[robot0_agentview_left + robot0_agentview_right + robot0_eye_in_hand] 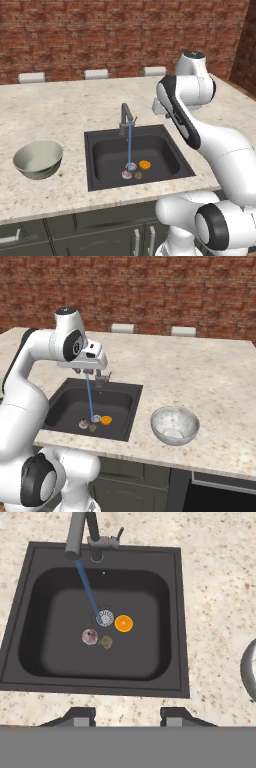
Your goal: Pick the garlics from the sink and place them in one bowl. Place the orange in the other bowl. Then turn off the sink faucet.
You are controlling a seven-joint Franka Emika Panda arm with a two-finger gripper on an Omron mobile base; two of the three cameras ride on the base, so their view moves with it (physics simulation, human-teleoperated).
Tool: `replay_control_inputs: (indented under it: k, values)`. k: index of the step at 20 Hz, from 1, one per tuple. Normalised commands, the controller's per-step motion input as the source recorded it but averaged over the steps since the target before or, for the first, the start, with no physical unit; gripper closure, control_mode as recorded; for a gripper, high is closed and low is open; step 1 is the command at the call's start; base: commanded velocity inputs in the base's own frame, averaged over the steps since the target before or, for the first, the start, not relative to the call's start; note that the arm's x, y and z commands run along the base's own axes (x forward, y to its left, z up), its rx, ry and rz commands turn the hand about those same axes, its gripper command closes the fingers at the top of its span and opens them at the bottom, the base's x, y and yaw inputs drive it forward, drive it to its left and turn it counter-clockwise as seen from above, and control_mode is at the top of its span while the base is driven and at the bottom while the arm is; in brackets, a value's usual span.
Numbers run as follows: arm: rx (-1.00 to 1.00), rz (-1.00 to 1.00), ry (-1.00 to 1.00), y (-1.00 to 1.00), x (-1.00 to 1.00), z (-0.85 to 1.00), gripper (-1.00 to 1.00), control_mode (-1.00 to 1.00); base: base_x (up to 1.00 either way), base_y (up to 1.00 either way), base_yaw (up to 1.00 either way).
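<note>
Pincer [127,714] open and empty above sink [30,677], with orange [123,623] and two garlics [90,636] beside drain under running faucet [80,534].

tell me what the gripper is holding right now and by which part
Nothing is held. The gripper hangs open above the sink, with only air between its fingertips; both garlics and the orange lie on the basin floor.

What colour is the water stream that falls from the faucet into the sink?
Blue: the water stream runs from the faucet to the drain ring, clearest in the hand view.
</note>
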Motion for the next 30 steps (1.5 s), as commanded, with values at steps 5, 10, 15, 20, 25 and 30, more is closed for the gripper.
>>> replay_control_inputs:
  k: [5, 10, 15, 20, 25, 30]
  values:
    - [0.03, 0.00, -0.05, 0.00, 0.00, -0.04, -1.00, -1.00, 0.00, 0.00, 0.00]
    - [0.11, 0.00, -0.04, 0.00, 0.00, -0.15, -1.00, -1.00, 0.00, 0.00, 0.00]
    - [0.14, 0.00, 0.00, 0.00, 0.00, -0.19, -1.00, -1.00, 0.00, 0.00, 0.00]
    - [0.08, -0.01, 0.00, 0.00, 0.00, -0.25, -1.00, -1.00, 0.00, 0.00, 0.00]
    - [0.06, -0.02, 0.00, 0.00, 0.00, -0.30, -1.00, -1.00, 0.00, 0.00, 0.00]
    - [0.04, -0.02, 0.00, 0.00, 0.00, -0.35, -1.00, -1.00, 0.00, 0.00, 0.00]
